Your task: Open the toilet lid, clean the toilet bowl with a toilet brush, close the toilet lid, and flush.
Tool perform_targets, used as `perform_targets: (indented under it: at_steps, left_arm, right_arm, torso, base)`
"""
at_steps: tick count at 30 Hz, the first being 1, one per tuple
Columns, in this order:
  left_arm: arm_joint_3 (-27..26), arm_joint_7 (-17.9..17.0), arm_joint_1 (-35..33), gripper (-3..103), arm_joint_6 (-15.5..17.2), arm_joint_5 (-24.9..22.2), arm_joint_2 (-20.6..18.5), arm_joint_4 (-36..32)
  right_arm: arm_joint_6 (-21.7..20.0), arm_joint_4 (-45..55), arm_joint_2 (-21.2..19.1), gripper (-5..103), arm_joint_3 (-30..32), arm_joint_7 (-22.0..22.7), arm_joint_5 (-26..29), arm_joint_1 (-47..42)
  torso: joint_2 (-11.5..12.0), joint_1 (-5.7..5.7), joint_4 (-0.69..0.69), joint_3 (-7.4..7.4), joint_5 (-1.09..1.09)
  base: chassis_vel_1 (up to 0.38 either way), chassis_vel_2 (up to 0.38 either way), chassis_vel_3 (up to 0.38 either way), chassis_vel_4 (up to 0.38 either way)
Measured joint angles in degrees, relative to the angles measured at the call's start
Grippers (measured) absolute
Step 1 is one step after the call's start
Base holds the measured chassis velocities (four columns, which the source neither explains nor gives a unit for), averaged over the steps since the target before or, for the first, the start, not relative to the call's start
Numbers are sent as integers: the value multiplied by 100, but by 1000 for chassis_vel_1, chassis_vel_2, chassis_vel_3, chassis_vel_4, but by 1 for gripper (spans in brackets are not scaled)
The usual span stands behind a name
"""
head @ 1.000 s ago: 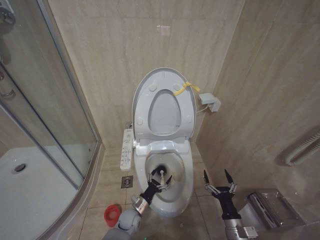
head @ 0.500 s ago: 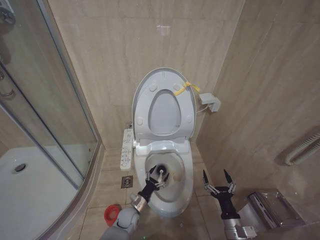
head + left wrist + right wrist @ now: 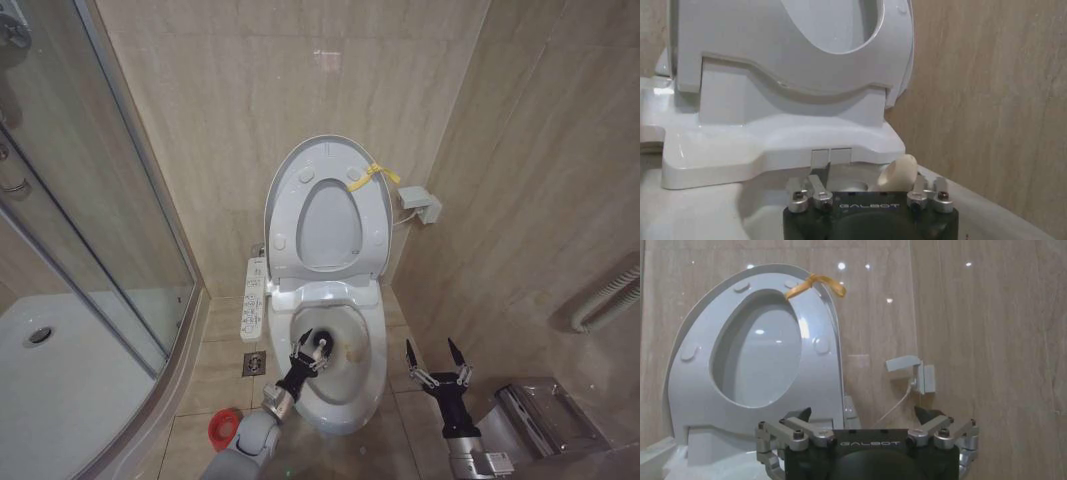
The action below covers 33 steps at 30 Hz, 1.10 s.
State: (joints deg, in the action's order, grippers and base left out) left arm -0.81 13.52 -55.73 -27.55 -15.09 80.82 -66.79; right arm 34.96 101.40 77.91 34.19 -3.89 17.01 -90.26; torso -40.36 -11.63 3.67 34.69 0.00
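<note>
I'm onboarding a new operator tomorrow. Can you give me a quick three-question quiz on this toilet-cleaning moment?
1. True or false: the toilet lid is raised against the wall.
2. Which tool holds the toilet brush over the toilet bowl: A) left tool, B) right tool?
3. What lies on the floor at the robot's left of the bowl?

Key
1. True; the yellow ribbon sits at its upper edge.
2. A; the right tool hangs open beside the bowl, holding nothing.
3. The red holder.
</note>
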Motion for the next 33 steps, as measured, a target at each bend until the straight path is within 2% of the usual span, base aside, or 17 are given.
perform_targets:
  at_steps: [6, 7, 14, 15, 23, 33]
  left_arm:
    - [1, -21, -1, 70, 33, 1, 5, 0]
    - [-2, -42, -1, 43, 46, 2, 8, 15]
    - [-31, -163, 10, 43, 95, 1, 13, 83]
    - [-29, -172, 16, 22, 98, 0, 14, 88]
    - [-14, -177, 12, 21, 97, -57, 11, -23]
    - [83, -173, -116, 19, 81, -315, 2, -735]
  right_arm:
    - [1, -5, -9, 100, -2, 0, 2, 7]
    - [2, -8, -11, 100, -2, 0, 2, 8]
    - [5, -12, -9, 100, -2, -1, 2, 13]
    - [6, -16, -6, 100, -4, -3, 2, 18]
    - [9, -20, -5, 100, -2, -3, 2, 19]
    - [12, -6, -7, 100, -5, -8, -14, -6]
  torso:
    - [0, 0, 0, 0, 0]
    - [0, 0, 0, 0, 0]
    - [0, 0, -2, 0, 1]
    - [0, 0, -2, 0, 2]
    - [0, 0, 0, 0, 0]
    - [0, 0, 0, 0, 0]
  base:
    - [0, 0, 0, 0]
    - [0, 0, 0, 0]
    - [0, 0, 0, 0]
    - [0, 0, 0, 0]
    - [0, 0, 0, 0]
    - [0, 0, 0, 0]
